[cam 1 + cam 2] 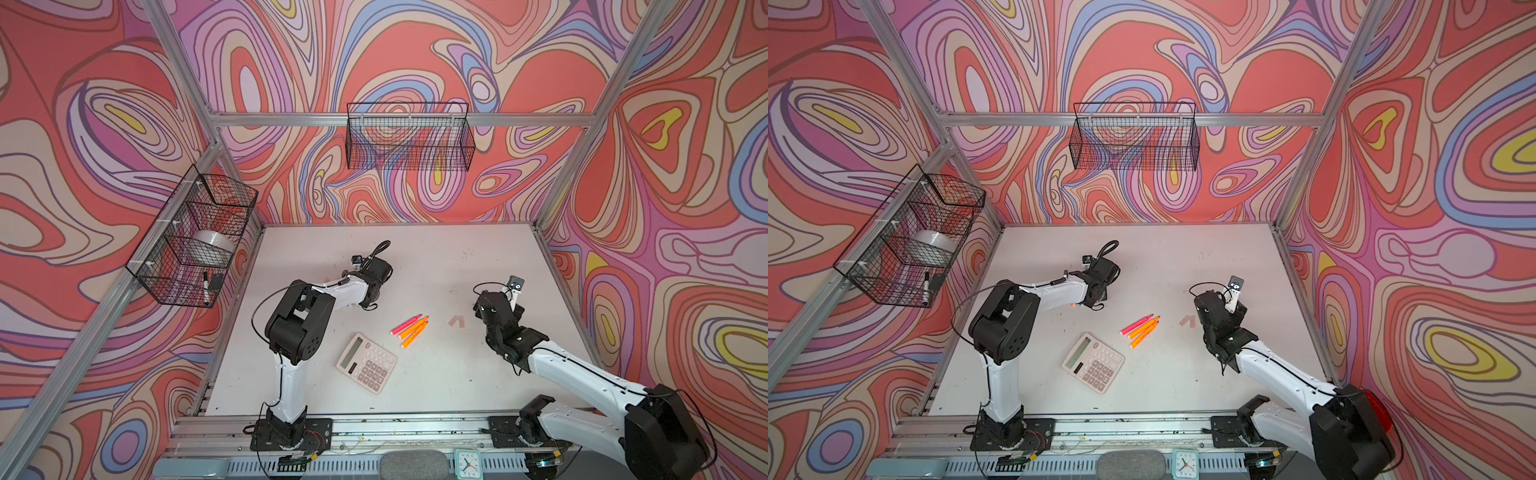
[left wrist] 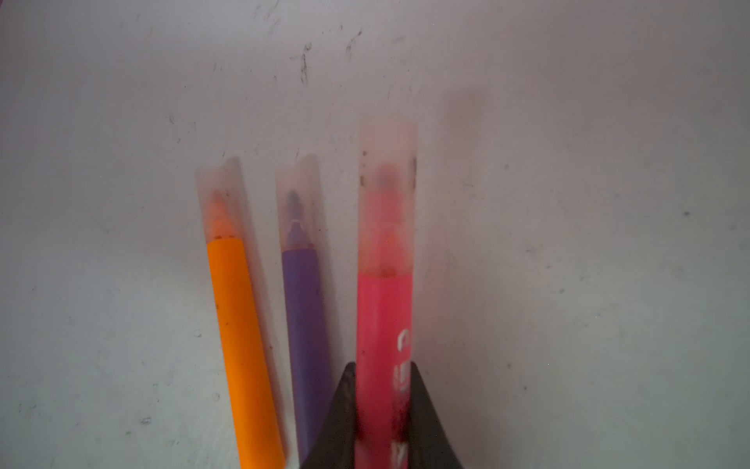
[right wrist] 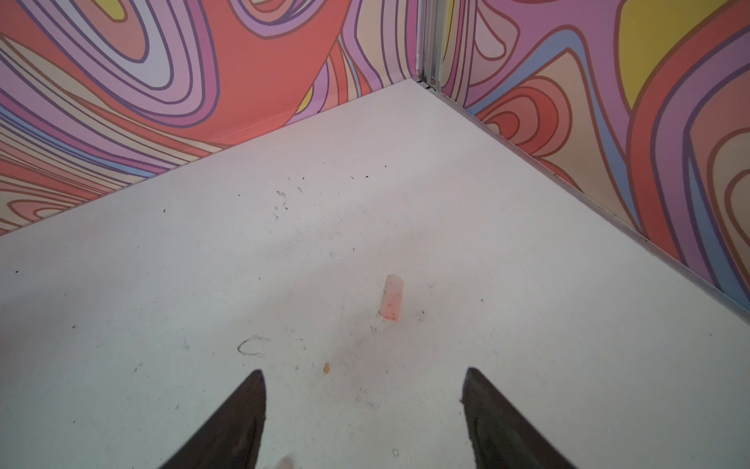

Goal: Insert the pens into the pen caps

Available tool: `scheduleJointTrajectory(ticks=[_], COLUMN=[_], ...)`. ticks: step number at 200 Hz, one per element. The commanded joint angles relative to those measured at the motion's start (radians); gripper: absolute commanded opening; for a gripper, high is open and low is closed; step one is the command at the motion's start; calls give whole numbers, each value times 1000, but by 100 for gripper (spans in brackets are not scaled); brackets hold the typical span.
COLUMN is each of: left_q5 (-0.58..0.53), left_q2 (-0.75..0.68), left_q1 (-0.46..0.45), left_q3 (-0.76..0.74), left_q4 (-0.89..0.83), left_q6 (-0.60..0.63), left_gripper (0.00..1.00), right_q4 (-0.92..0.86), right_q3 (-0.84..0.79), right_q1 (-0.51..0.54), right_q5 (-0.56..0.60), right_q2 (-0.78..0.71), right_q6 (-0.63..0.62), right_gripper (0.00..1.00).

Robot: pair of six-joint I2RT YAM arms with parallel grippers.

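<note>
Capped pink pen [image 2: 383,325] held; three uncapped pens [image 1: 412,328] together; loose caps [image 1: 457,321] nearby.

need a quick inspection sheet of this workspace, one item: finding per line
surface: white table, scuffed, dark specks
job's things: capped orange pen and capped purple pen lie side by side; three uncapped pens mid-table; two loose caps beside them; another cap alone
clutter: calculator
grippers: left pincer shut on capped pink pen; right pincer open, empty
cables: black cable loops at left wrist
surroundings: back wire basket; side wire basket; clock at front edge
</note>
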Motion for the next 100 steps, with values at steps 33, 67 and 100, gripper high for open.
scheduleJointTrajectory(ticks=[33,67,100], left_q5=[-24,-16,-28], left_q2=[30,32,1], left_q1=[3,4,4], left_q3=[39,62,69], left_q4=[-50,-71,-82], left_q6=[-35,-34,-21], left_gripper=[20,30,38], right_q4=[20,35,45], right_q3=[14,-4,-10], right_q1=[-7,-7,-6], right_q5=[15,13,10], right_q2=[57,34,29], right_q6=[-4,-7,-10], right_gripper=[76,77,77])
